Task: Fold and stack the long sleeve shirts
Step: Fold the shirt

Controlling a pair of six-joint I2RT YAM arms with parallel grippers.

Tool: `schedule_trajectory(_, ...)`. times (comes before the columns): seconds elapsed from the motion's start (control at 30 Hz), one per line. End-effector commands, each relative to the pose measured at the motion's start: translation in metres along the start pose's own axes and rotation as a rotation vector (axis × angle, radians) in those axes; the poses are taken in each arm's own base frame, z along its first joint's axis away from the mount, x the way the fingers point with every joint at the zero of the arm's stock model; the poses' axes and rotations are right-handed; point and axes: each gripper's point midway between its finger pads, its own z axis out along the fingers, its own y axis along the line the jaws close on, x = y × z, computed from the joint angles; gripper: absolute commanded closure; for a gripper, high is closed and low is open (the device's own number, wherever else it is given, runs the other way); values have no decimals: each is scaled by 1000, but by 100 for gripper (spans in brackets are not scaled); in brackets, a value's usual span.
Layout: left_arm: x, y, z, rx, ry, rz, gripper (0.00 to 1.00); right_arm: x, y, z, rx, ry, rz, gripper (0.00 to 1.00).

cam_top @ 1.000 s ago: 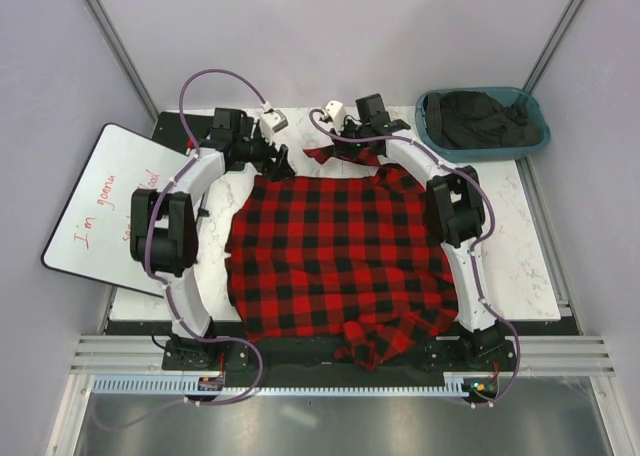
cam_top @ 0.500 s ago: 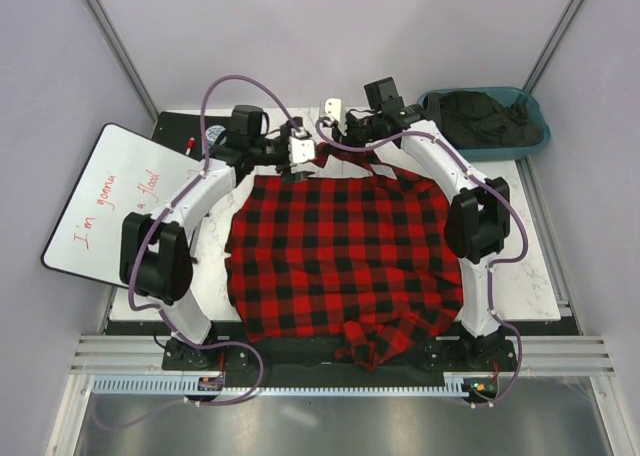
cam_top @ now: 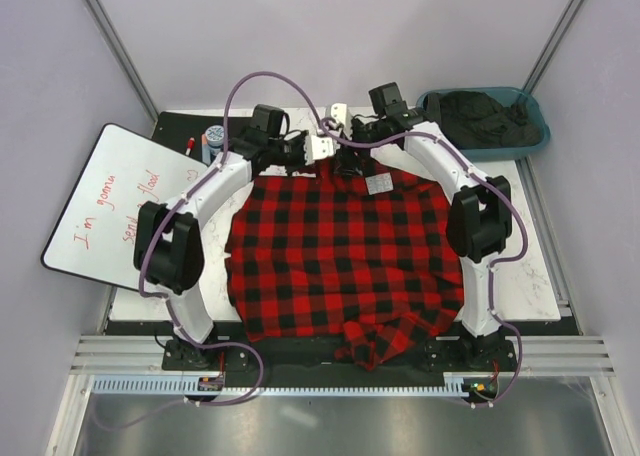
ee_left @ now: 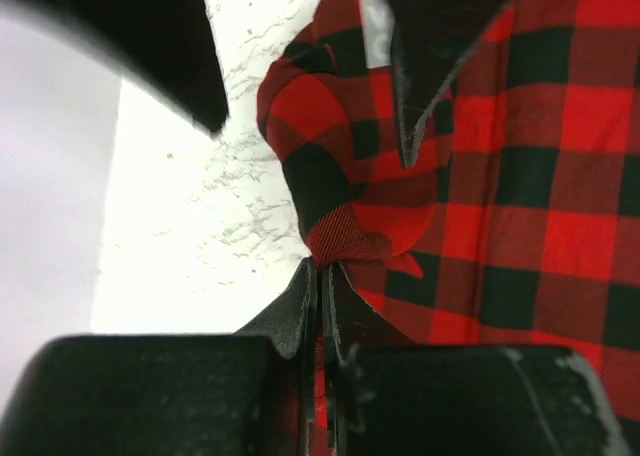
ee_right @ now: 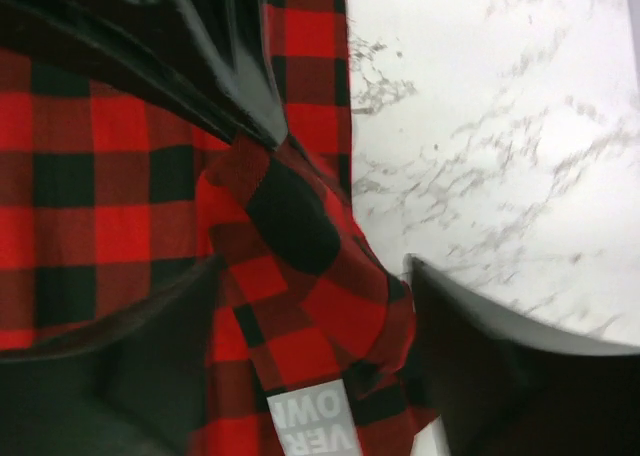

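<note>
**Left gripper pinching a sleeve, right gripper wide**

Your red-and-black flannel shirt lies spread flat in the middle of the tabletop, collar toward the right, a sleeve hanging over the near edge. The left jaws are closed on a sleeve end; the right jaws stand apart around the cloth beside it

The red-and-black check shirt lies spread flat on the bench, its near edge rumpled. Its bunched sleeve is pinched in the left jaws and sits between the parted right jaws, with the white label just beside them.
</note>
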Motion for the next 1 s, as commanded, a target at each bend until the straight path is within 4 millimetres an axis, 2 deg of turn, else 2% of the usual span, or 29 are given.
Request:
schedule_trajectory(0.0, -8, 20, 2, -27, 64, -433, 98, 1, -50, -45, 189, -58, 144, 2)
schedule_trajectory(0.03, -6, 26, 6, -42, 87, -524, 98, 6, -57, -50, 209, -55, 168, 2)
schedule_trajectory(0.07, 2, 22, 3, -31, 152, -650, 98, 8, -62, -56, 226, -54, 196, 2)
schedule_trajectory(0.1, -23, 49, -4, -93, 105, -782, 98, 12, -68, -61, 253, -47, 214, 2)
schedule_trajectory(0.13, -7, 51, 8, -111, 150, -898, 98, 20, -75, -69, 283, -33, 241, 2)
schedule_trajectory(0.17, -19, 68, -2, -172, 125, -1084, 98, 22, -75, -71, 293, -31, 275, 2)
schedule_trajectory(0.23, -25, 69, 2, -116, 69, -1290, 98, 31, -77, -76, 317, -13, 318, 5)
schedule_trajectory(0.27, -35, 75, 2, -126, 38, -1436, 98, 34, -77, -78, 325, -7, 332, 5)
schedule_trajectory(0.37, -52, 87, 9, -104, -51, -1596, 98, 55, -82, -90, 372, 23, 397, 7)
schedule_trajectory(0.4, -58, 100, 11, -121, -117, -1587, 98, 61, -85, -99, 398, 27, 420, 7)
schedule_trajectory(0.43, -61, 110, 14, -135, -161, -1588, 98, 66, -84, -100, 400, 42, 431, 7)
schedule_trajectory(0.5, -54, 120, 26, -179, -212, -1653, 98, 81, -85, -103, 432, 95, 447, 6)
schedule_trajectory(0.53, -60, 142, 28, -223, -314, -1612, 98, 85, -85, -103, 434, 105, 454, 6)
schedule_trajectory(0.57, -48, 142, 42, -232, -322, -1664, 98, 91, -83, -103, 435, 114, 464, 6)
schedule_trajectory(0.63, -41, 158, 55, -276, -384, -1683, 98, 99, -84, -106, 444, 126, 486, 5)
schedule_trajectory(0.67, -29, 161, 70, -278, -391, -1729, 98, 104, -84, -106, 447, 134, 497, 5)
schedule_trajectory(0.77, -10, 182, 82, -409, -431, -1730, 98, 120, -84, -109, 463, 167, 542, 5)
schedule_trajectory(0.8, 5, 184, 90, -459, -437, -1735, 92, 126, -85, -113, 472, 175, 553, 5)
schedule_trajectory(0.83, 11, 191, 94, -502, -472, -1720, 90, 132, -83, -113, 469, 186, 563, 5)
schedule_trajectory(0.87, 0, 208, 90, -513, -567, -1658, 88, 138, -82, -113, 471, 202, 571, 5)
schedule_trajectory(0.9, 15, 207, 104, -532, -555, -1656, 86, 141, -81, -113, 473, 216, 567, 5)
schedule_trajectory(0.93, 10, 215, 105, -564, -581, -1629, 84, 146, -80, -113, 474, 230, 568, 5)
schedule_trajectory(0.97, -3, 228, 98, -578, -634, -1544, 79, 149, -78, -112, 473, 243, 567, 5)
